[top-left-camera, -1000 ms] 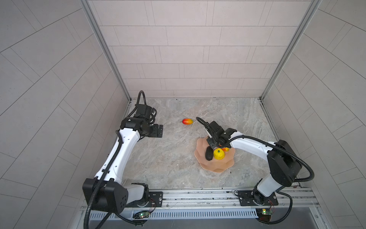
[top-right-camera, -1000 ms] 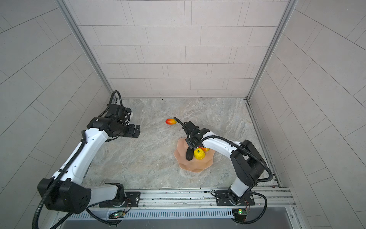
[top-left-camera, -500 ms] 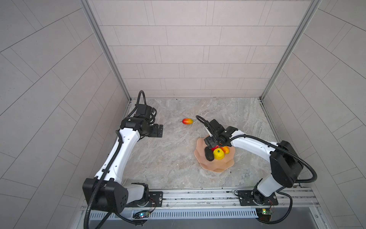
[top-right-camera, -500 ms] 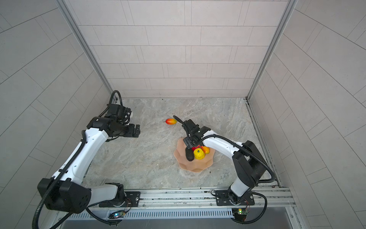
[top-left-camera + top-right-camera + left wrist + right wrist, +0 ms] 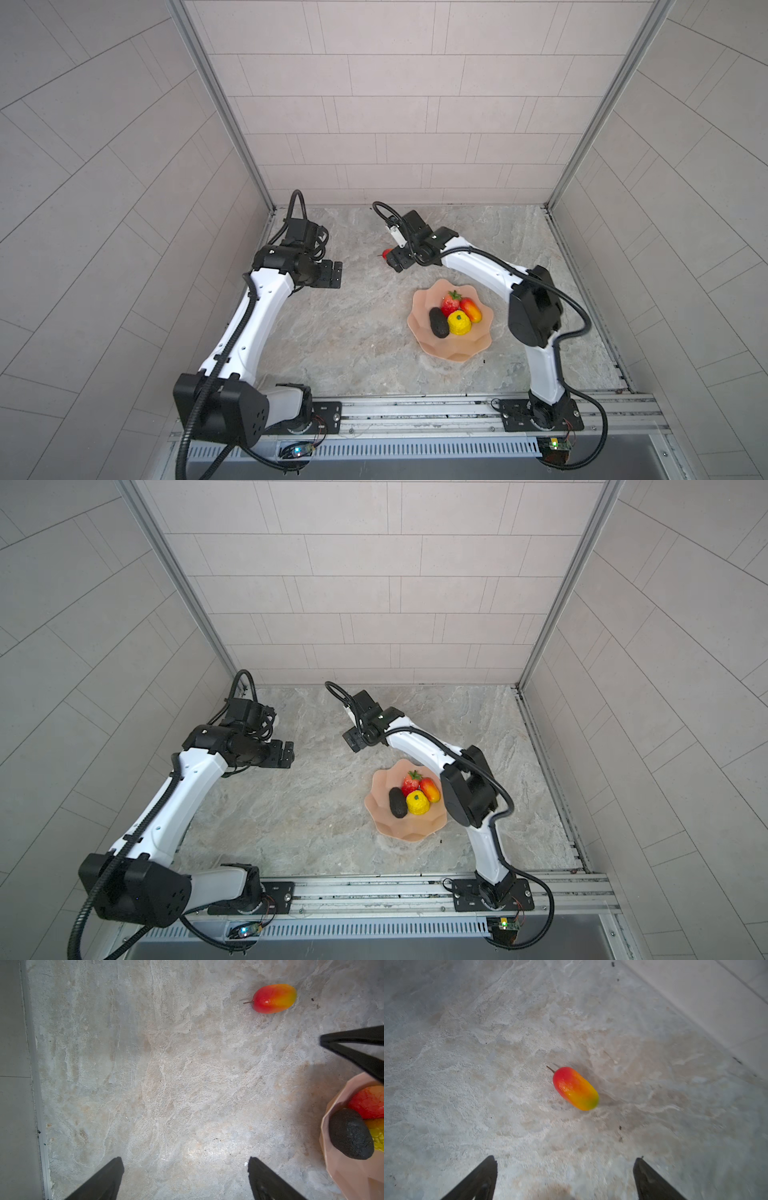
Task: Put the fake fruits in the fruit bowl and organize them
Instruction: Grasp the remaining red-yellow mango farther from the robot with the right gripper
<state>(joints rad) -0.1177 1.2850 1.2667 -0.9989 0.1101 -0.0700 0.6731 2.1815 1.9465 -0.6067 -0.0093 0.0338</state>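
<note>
on the tabletop (image 5: 353,332) i'm seeing the fruit bowl (image 5: 457,351) holding four fruits: dark avocado (image 5: 439,322), bumpy yellow fruit (image 5: 459,323), a mango (image 5: 471,309) and the strawberry (image 5: 451,303). the last mango (image 5: 575,1088) is lying well apart from the bowl. my right gripper (image 5: 565,1158) is hovering near it, fingers spread wide and empty. the left gripper (image 5: 185,1160) is hanging open and empty too.

The fruit bowl (image 5: 453,348) is coloured a glossy peach-pink. In it, a strawberry (image 5: 450,305) is shown red with green leaves, a mango (image 5: 472,311) red, orange and yellow, a bumpy fruit (image 5: 459,324) bright yellow, and an oval fruit (image 5: 439,323) near-black. The loose mango (image 5: 575,1088) is shaded red through orange to yellow, green-tipped. The counter (image 5: 353,332) is mottled grey and beige.
</note>
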